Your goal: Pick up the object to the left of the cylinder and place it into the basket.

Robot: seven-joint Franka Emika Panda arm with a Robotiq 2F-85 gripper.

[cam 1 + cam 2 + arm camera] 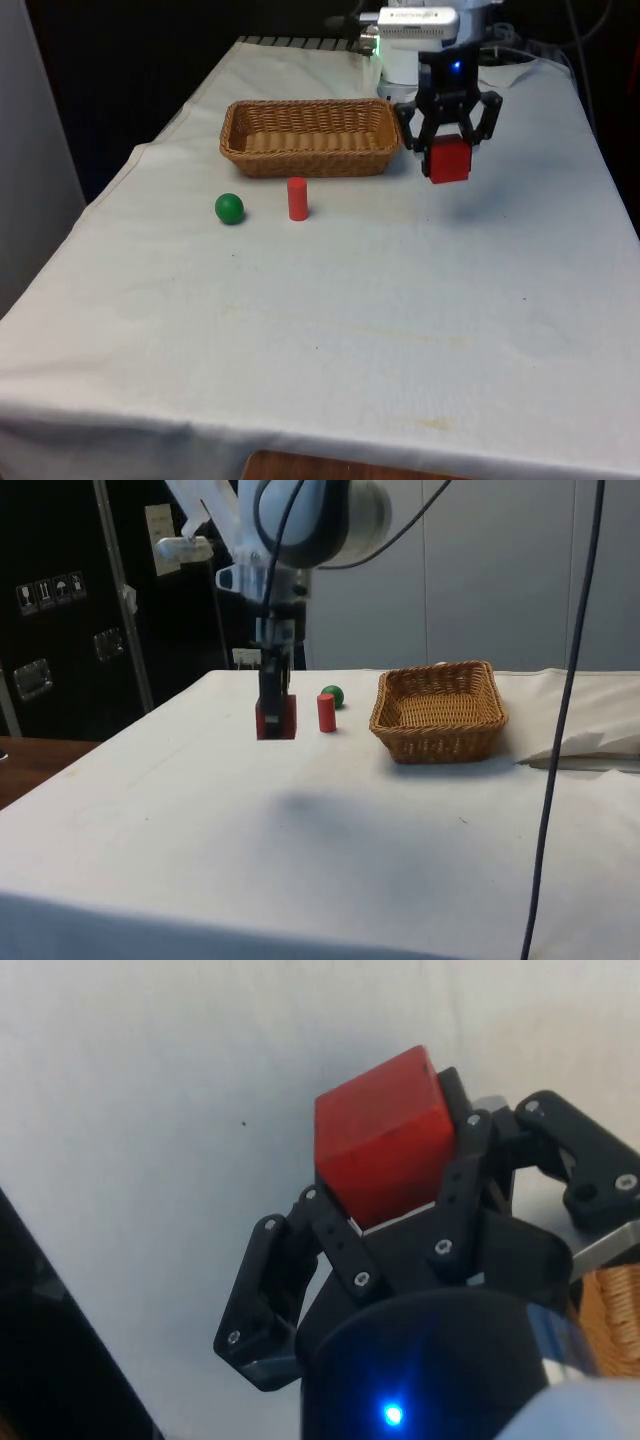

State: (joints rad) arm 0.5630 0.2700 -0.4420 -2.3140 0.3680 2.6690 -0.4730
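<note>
The green ball (229, 208) sits on the white cloth (330, 330), left of the red cylinder (297, 198) in the front view. Farther back stands the wicker basket (310, 160). At its right, the gripper (449, 165) hangs above the cloth, clamped on a red cube (449, 161).

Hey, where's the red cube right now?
The red cube is held off the table in the gripper, at the front view's right of the basket.
</note>
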